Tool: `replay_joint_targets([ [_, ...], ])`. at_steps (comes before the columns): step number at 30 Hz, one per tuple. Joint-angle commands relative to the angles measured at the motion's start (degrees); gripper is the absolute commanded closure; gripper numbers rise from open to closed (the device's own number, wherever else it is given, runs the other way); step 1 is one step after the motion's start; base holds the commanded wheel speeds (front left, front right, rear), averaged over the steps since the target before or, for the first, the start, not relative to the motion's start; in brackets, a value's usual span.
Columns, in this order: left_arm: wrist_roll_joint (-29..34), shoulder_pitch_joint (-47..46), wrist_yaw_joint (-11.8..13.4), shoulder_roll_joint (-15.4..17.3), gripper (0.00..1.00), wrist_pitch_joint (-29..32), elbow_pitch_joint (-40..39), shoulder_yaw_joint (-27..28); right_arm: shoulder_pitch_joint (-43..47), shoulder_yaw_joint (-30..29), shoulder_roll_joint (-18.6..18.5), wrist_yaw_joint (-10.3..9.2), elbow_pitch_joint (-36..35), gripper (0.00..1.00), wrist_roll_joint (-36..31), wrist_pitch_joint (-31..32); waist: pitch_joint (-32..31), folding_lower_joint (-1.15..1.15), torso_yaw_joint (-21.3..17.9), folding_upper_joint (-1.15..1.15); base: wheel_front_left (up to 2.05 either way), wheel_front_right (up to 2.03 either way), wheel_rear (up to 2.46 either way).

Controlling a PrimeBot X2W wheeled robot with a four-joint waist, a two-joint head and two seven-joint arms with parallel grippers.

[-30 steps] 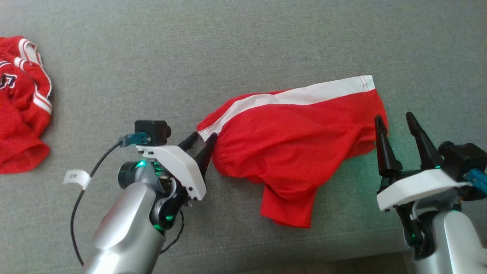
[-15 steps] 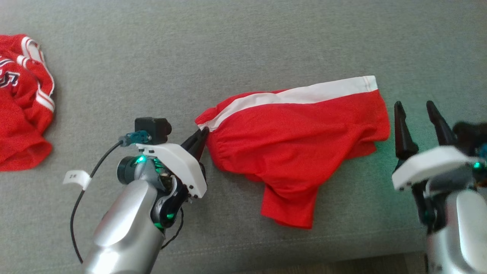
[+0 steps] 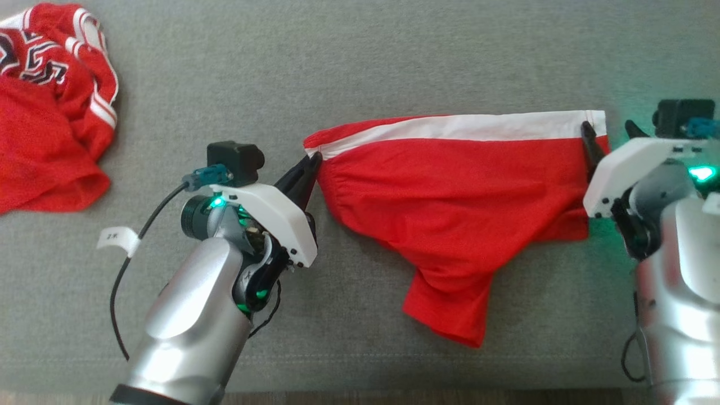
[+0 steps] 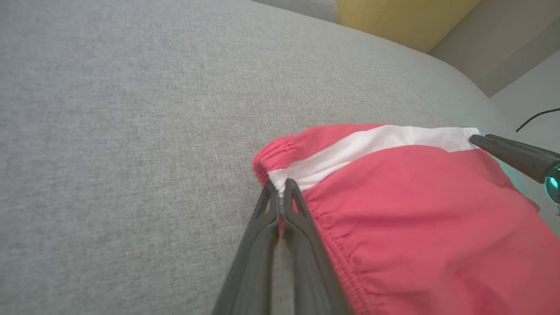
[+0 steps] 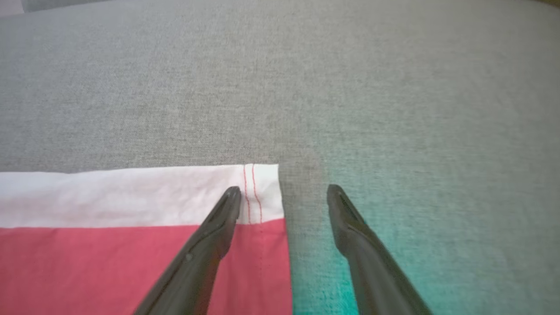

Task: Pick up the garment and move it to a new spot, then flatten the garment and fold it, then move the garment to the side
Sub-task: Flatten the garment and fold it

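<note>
The garment (image 3: 455, 197) is a pair of red shorts with a white side stripe, spread across the grey cushion; one leg hangs toward the front edge. My left gripper (image 3: 314, 163) is shut on the gathered waistband corner at the garment's left end; in the left wrist view the fingertips (image 4: 281, 188) pinch the white and red elastic of the garment (image 4: 415, 210). My right gripper (image 3: 610, 130) stands open at the hem corner on the right. In the right wrist view, one finger (image 5: 227, 205) lies over the white stripe of the garment (image 5: 131, 245) and the other finger (image 5: 339, 201) over bare cushion.
A second crumpled red jersey (image 3: 50, 107) with white trim lies at the far left of the grey cushion (image 3: 349, 67). A cable with a white tag (image 3: 115, 239) trails from my left wrist. The cushion's front edge (image 3: 360, 388) runs along the bottom; a yellow cushion (image 4: 393, 17) sits beyond.
My left gripper shut on the waistband corner. My right gripper moved down to the hem corner, staying open. The garment is now stretched flatter; the camera also shifted.
</note>
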Motion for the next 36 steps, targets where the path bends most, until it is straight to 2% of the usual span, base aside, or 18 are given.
replay_joint_targets([
  [1,0.5,-2.5,-0.4,0.6,1.0,-0.9,-1.3,1.4,-2.5,1.7,-0.3,0.37,-0.5,0.0,0.2,0.8,0.8,0.0,0.7,0.0,0.0,0.0,0.0],
  [6,0.4,-3.2,-0.6,0.6,1.0,-1.9,-0.6,1.2,-4.5,4.2,-1.1,0.37,3.0,0.0,1.6,2.6,1.6,0.0,1.0,0.0,0.0,0.0,0.0],
  [7,0.4,-3.3,-0.6,0.6,1.0,-2.0,-0.4,1.2,-4.7,4.6,-1.1,0.37,3.5,0.24,2.3,3.0,1.8,0.0,1.0,0.0,0.0,0.0,0.0],
  [8,0.4,-3.3,-0.7,0.6,1.0,-2.2,-0.3,1.1,-4.9,5.0,-1.2,0.37,4.0,0.8,2.8,3.4,1.9,0.0,1.0,0.0,0.0,0.0,0.0],
  [9,0.3,-3.4,-0.7,0.6,1.0,-2.3,-0.2,1.1,-5.0,5.2,-1.4,0.37,4.4,1.0,3.3,3.7,1.9,0.0,0.9,0.0,0.0,0.0,0.0],
  [14,0.5,-3.8,-0.8,0.8,1.0,-3.5,0.3,1.0,-4.8,5.5,-1.9,0.37,4.2,1.0,5.3,2.9,1.8,0.0,0.8,0.0,0.0,0.0,0.0],
  [21,2.0,-5.0,-0.4,2.3,1.0,-7.3,-1.4,1.5,-4.2,4.1,-1.7,0.37,-2.6,1.0,7.4,-5.8,-0.7,0.0,0.2,0.0,0.0,0.0,0.0],
  [28,4.1,-7.5,0.8,6.5,1.0,-8.3,-10.3,3.0,-2.0,3.7,-0.9,0.37,-19.1,1.0,9.0,-12.3,-6.1,0.0,-0.9,0.0,0.0,0.0,0.0],
  [36,5.2,-12.7,2.8,12.1,1.0,-3.3,-24.4,6.3,-0.1,3.9,-0.8,0.37,-40.5,1.0,8.6,-10.9,-11.1,0.0,-1.4,0.0,0.0,0.0,0.0],
])
